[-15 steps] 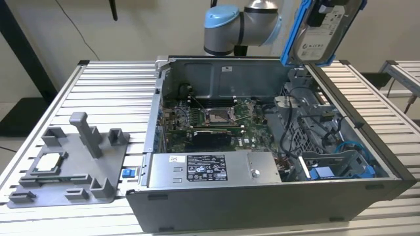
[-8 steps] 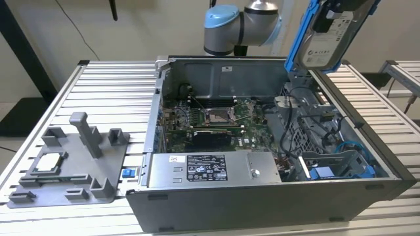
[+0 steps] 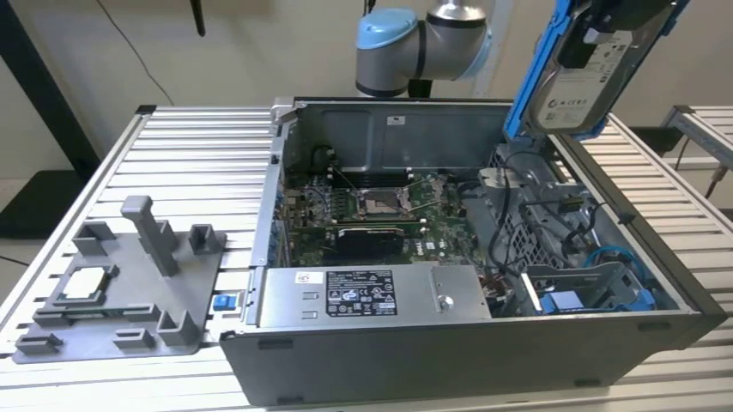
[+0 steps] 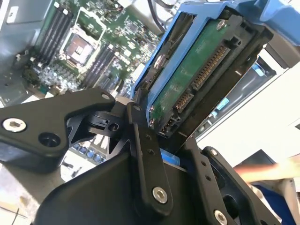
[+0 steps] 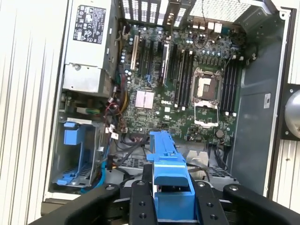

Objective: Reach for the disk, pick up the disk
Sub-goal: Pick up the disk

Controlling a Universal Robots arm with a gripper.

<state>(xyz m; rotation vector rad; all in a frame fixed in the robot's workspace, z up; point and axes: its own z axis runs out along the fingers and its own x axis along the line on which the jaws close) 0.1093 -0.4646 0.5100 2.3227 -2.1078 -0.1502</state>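
An open computer case (image 3: 458,360) sits beside a grey fixture (image 3: 126,283) holding what looks like a chip (image 3: 81,283).

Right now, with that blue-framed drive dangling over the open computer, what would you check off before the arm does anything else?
1. Disk in the gripper: ok, fingers clamp its blue frame.
2. Disk lifted out of the computer case: ok, it hangs above the case's far corner.
3. Cables off the disk: cannot tell.
4. Disk hanging straight: not ok, it tilts in the exterior view.
5. Empty blue bracket in its bay: ok.
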